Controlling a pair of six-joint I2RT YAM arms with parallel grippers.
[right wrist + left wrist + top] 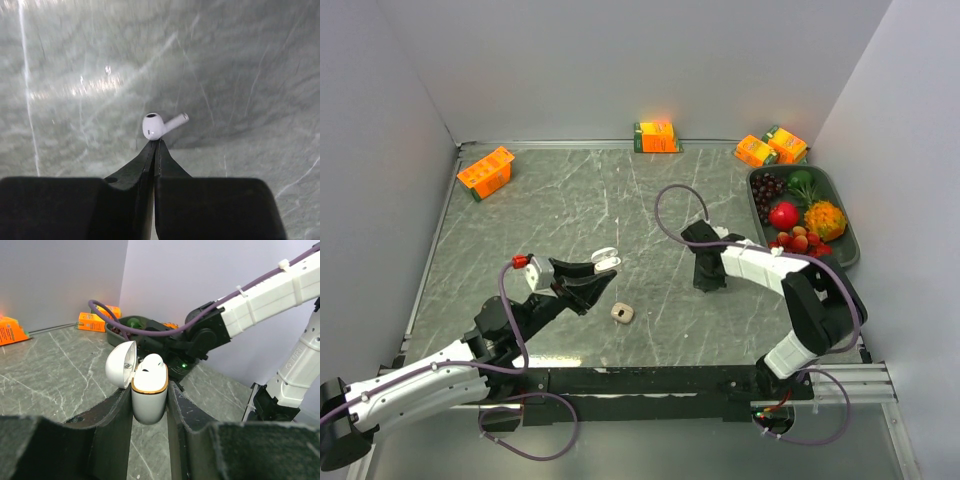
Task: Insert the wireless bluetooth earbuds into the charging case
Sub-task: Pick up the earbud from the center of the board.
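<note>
An orange carton (485, 172) lies at the far left of the marbled table (560, 210). Nearer the front edge, the left arm reaches in from the bottom left corner, and the left gripper (599, 270) is clenched on the white case (605, 258), held up off the table. The left wrist view shows the case (149, 395) upright between the two dark fingers (117, 420), which press on its sides. Its lid (120, 365) is swung open to the left, and one bud (150, 363) sits in the case mouth with its rounded head standing above the tan rim. Just right of that gripper and a little nearer the arm bases, a small beige piece (622, 313) lies alone on the table; I cannot tell what it is. A second orange carton (657, 136) stands against the middle of the back wall. Right of centre, the right gripper (707, 282) points down at the table, well apart from the case. In the right wrist view its jaws are pressed together, and a loose white earbud (157, 125) lies on the table right at their tips (156, 144), head towards the tips and stem angled up to the right. Whether the tips nip it or only touch it I cannot tell. Two more cartons (770, 147) sit in the back right corner, and beside them a dark tray (851, 245) holds mixed fruit (805, 218).
</note>
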